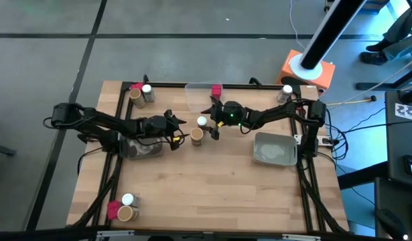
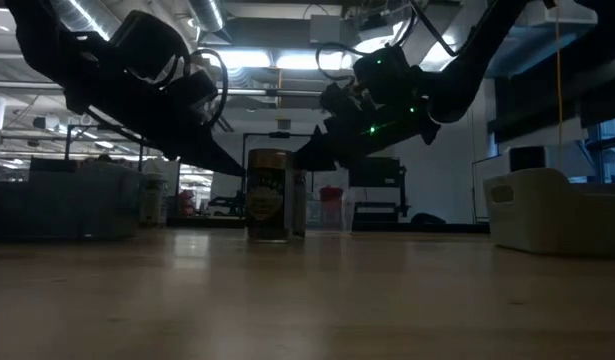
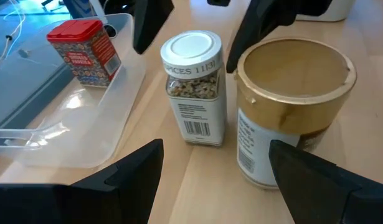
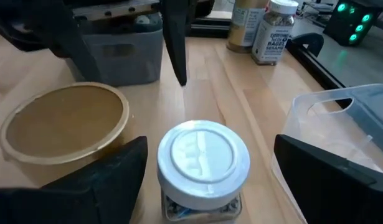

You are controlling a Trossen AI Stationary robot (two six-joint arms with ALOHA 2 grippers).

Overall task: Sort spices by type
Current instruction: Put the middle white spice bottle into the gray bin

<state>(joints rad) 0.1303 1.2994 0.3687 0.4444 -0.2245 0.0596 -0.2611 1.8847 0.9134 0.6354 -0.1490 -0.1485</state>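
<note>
A clear jar with a white cap [image 1: 202,121] and a tan-brown cylinder [image 1: 196,135] stand upright on the table's middle, close together. A red block [image 1: 216,89] stands in the clear tray [image 1: 195,100] at the far edge. My right gripper [image 1: 211,127] is open; in its wrist view [image 4: 210,143] its fingers stand on either side of the jar [image 4: 203,158], apart from it. My left gripper [image 1: 179,128] is open and empty, facing the jar [image 3: 194,87] and the cylinder [image 3: 291,106] from the table's left. In the low view both grippers hang above the table.
Grey shallow bins sit left [image 1: 142,148] and right [image 1: 275,148] of the middle. Groups of spices stand at the far left corner [image 1: 140,94], the near left corner [image 1: 122,209] and the far right corner [image 1: 286,90]. The rest of the table's near half is bare wood.
</note>
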